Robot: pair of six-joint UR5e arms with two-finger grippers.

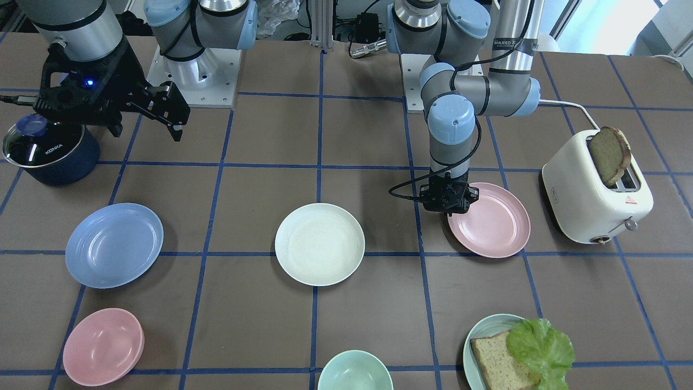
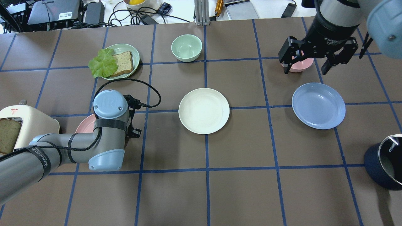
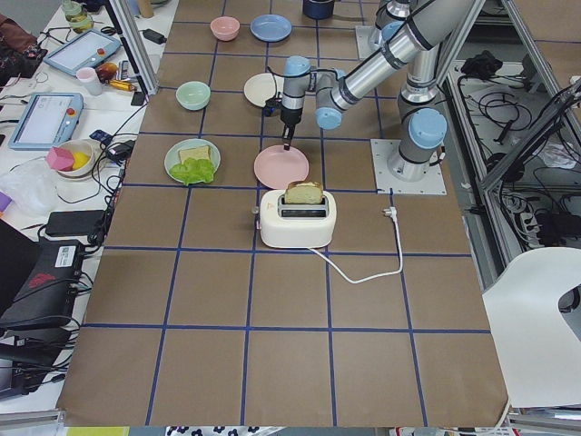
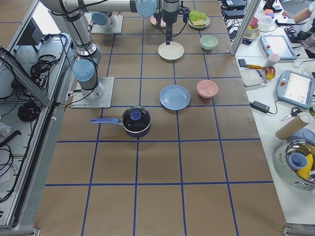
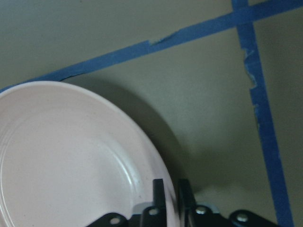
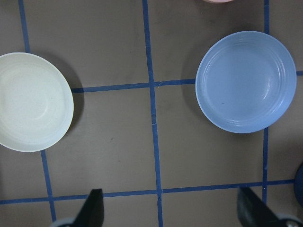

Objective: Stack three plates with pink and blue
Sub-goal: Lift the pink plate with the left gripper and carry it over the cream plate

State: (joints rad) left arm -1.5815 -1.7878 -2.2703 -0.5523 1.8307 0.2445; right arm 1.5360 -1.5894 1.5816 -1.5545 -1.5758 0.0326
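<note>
The cream-white plate (image 1: 319, 244) lies at the table's middle. The light blue plate (image 1: 114, 245) lies on my right side and shows in the right wrist view (image 6: 246, 81). The pale pink plate (image 1: 495, 222) lies on my left side beside the toaster. My left gripper (image 1: 453, 210) points down at its rim. In the left wrist view the fingers (image 5: 158, 189) are shut on the pink plate's (image 5: 61, 161) rim, one inside and one outside. My right gripper (image 2: 306, 67) is open and empty, held high above the table between the cream-white plate and the blue plate (image 2: 318, 105).
A white toaster (image 1: 595, 189) with a bread slice stands close to the pink plate. A mint plate with bread and lettuce (image 1: 476, 336), a mint bowl (image 1: 354, 371) and a pink bowl (image 1: 103, 346) lie on the far side. A dark blue lidded pot (image 1: 51, 149) stands by my right arm.
</note>
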